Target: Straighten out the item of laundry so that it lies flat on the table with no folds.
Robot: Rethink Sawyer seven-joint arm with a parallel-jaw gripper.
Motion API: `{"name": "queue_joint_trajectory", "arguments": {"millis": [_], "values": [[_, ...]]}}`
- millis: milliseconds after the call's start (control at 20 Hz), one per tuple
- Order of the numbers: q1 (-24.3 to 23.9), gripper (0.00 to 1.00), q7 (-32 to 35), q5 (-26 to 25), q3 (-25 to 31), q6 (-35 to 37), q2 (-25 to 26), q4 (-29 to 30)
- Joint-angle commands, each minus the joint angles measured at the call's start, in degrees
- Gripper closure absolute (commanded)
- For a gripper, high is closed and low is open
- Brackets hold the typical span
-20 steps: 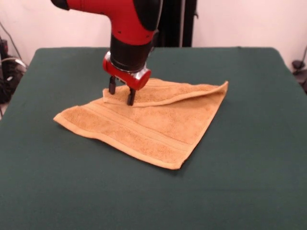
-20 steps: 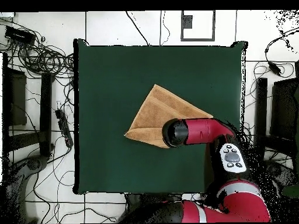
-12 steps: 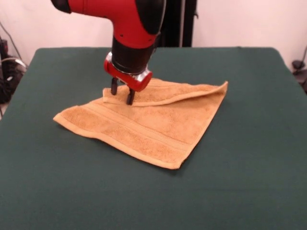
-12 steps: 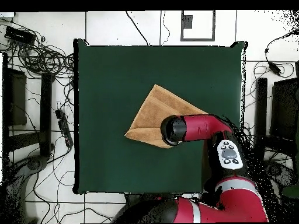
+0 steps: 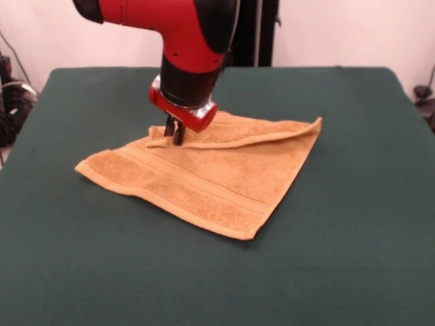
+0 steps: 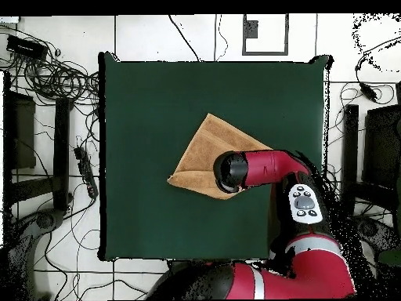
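The item of laundry [image 5: 204, 173] is a golden-tan towel lying on the green table [image 5: 353, 204], with its far corner folded over toward the middle. That folded flap runs from the right tip to a point at the left. My gripper [image 5: 174, 134] stands at a slight tilt on the flap's left point, shut on the folded edge of the cloth. In the overhead view the item of laundry [image 6: 205, 147] shows as a triangle on the table [image 6: 141, 117], and the red wrist [image 6: 229, 172] hides the gripper.
Cables and dark stands lie on the floor [image 6: 55, 78] left of the table in the overhead view. More stands [image 6: 351, 157] flank its right side. The arm [image 6: 270, 168] reaches in over the table's right half.
The fingers have drawn together from open to shut on the flap's edge. The wrist has shifted slightly away from the flap's left point.
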Motion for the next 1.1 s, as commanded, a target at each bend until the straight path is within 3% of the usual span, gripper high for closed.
{"name": "queue_joint_trajectory", "arguments": {"millis": [50, 200, 600, 850, 1100], "values": [[0.25, 1.00, -10.41, -4.13, 4.01, 3.59, 5.52, -0.12], [0.86, 1.00, -8.25, -3.81, 3.08, 3.01, 4.67, -0.38], [-0.86, 1.00, -9.37, -1.81, 4.23, 3.41, -4.51, 11.55], [3.00, 1.00, -2.87, -2.44, 0.85, 3.01, -3.76, 12.21], [4.36, 1.00, -0.57, -0.41, 0.85, 3.82, -0.74, 11.15]]}}
